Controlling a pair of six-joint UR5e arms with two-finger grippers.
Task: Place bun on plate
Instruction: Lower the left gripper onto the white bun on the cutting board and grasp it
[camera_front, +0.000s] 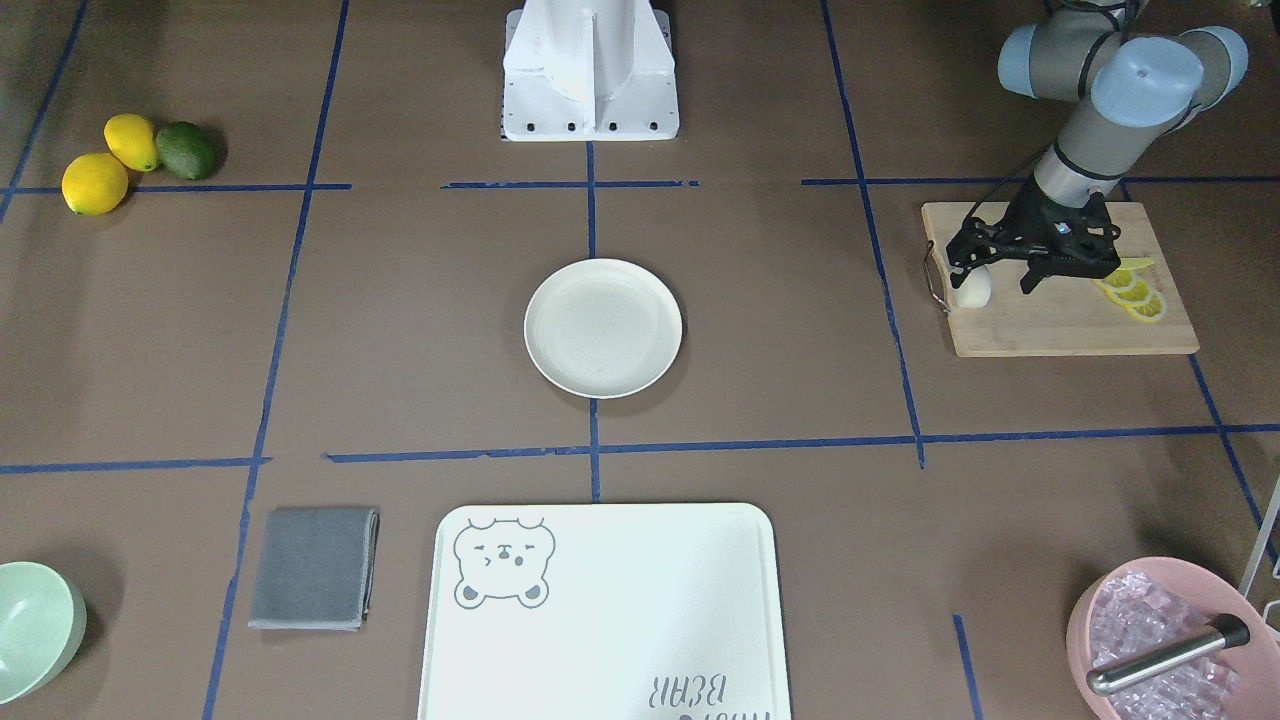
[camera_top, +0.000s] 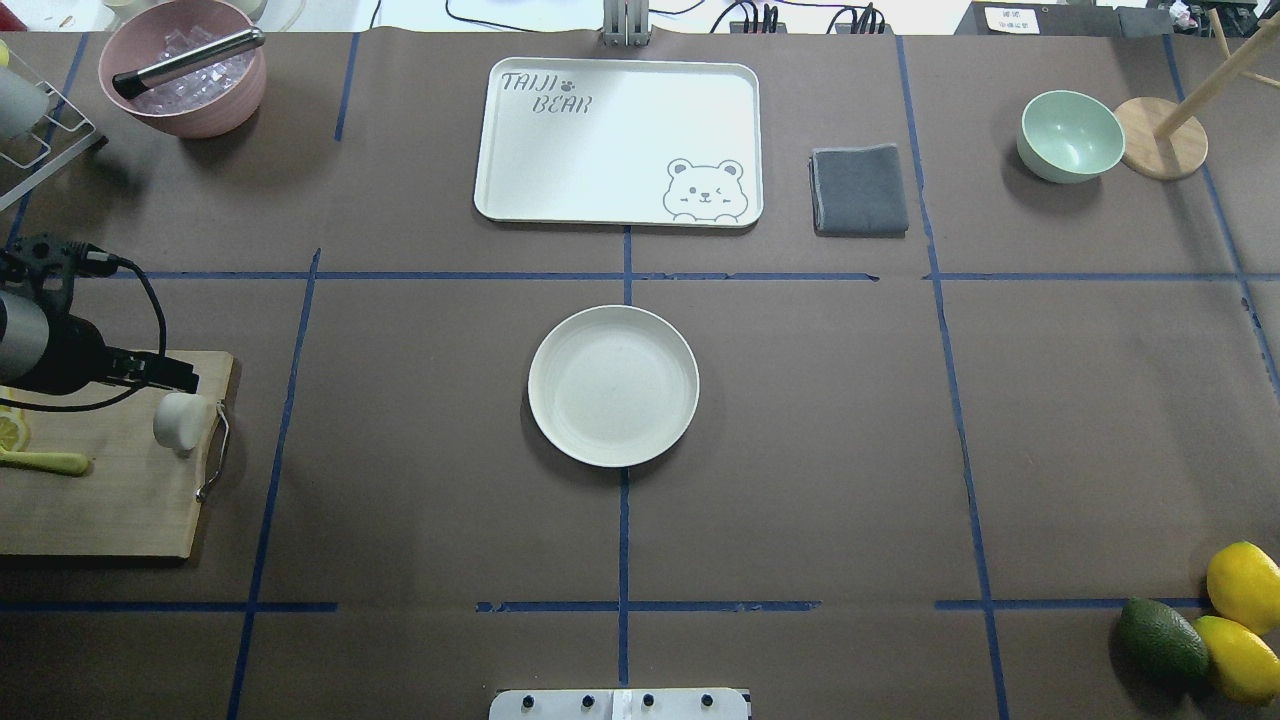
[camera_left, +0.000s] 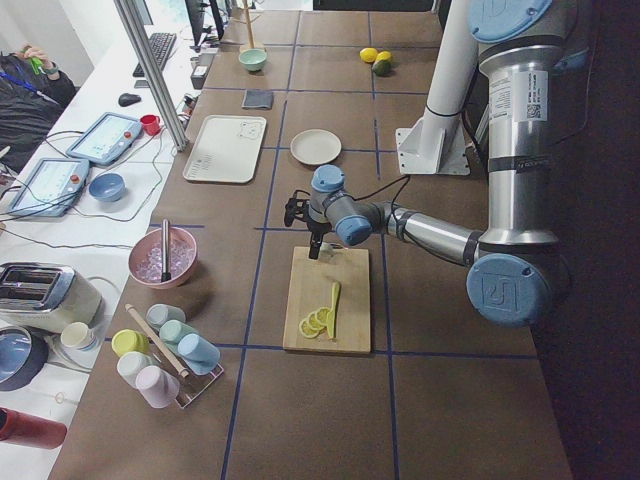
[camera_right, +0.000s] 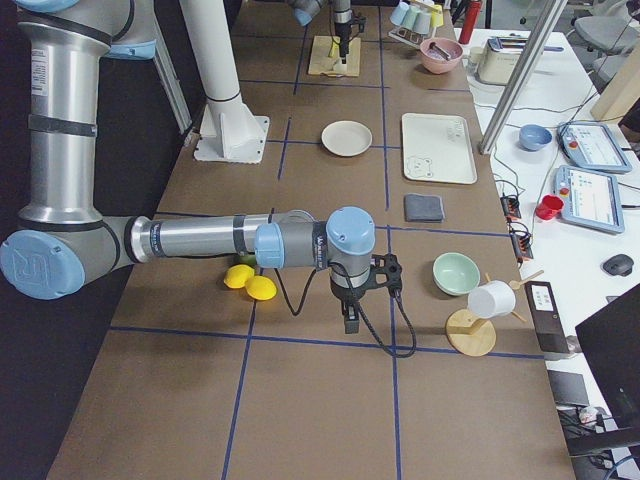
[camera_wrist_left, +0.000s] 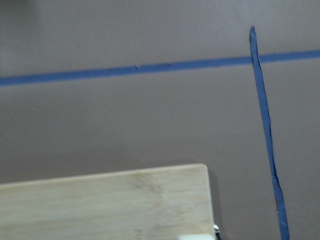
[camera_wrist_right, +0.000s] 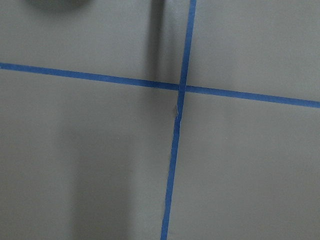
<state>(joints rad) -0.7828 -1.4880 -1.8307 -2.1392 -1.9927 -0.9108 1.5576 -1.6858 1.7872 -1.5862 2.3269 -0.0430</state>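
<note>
One soft rounded bun (camera_top: 185, 421) — on grainy wooden board (camera_top: 110, 500).

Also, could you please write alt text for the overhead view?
The robot's left gripper is poised beside a small white bun on a wooden board at the left edge. A bare cream plate sits at the centre, a bear-print tray beyond it.
</note>
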